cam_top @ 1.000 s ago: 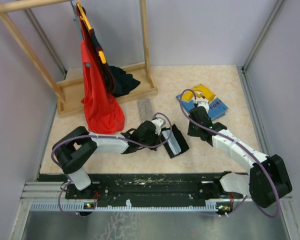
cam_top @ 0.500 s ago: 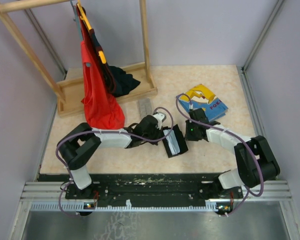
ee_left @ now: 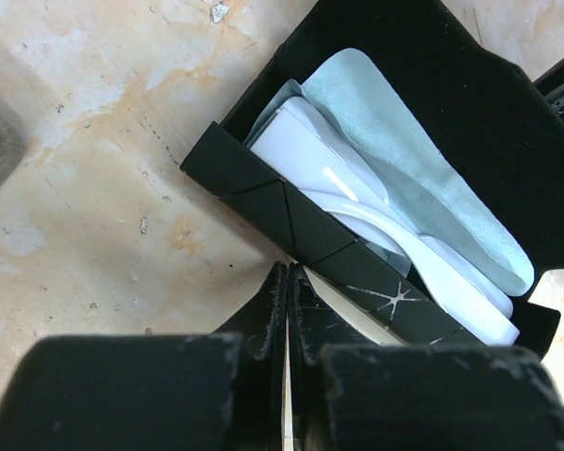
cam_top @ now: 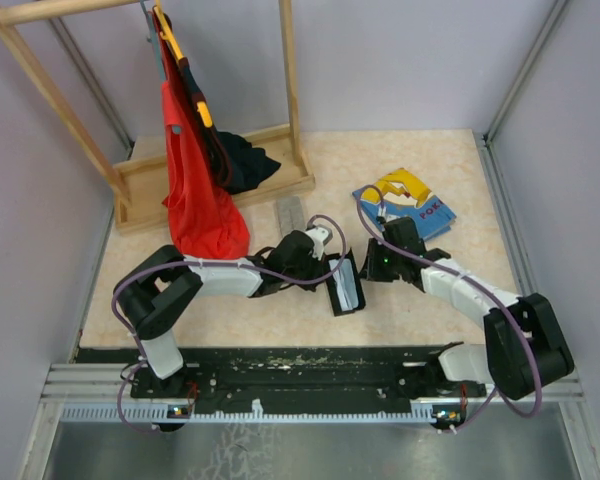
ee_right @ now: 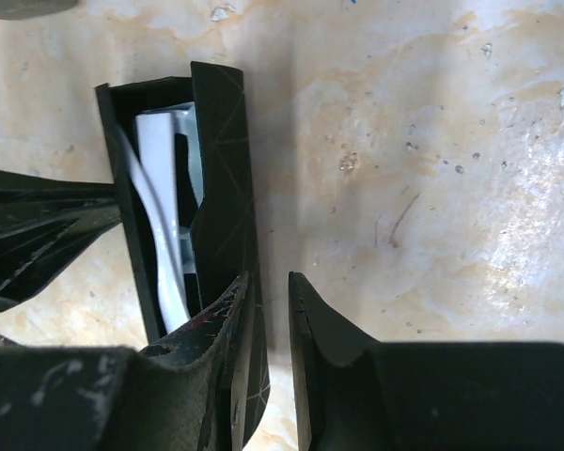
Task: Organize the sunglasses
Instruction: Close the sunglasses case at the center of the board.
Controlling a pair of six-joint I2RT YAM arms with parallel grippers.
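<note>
**White sunglasses partly hidden in a folded black case**

At the centre of the left wrist view, the glossy white sunglasses (ee_left: 357, 202) are seen on a soft light-blue cloth (ee_left: 432, 178) inside the matte, angular black case (ee_left: 291, 225). Their lenses are hidden. The left gripper (ee_left: 288, 277) is clenched tight at lower centre. The right gripper (ee_right: 268, 282) is slightly parted beside the case wall.
</note>
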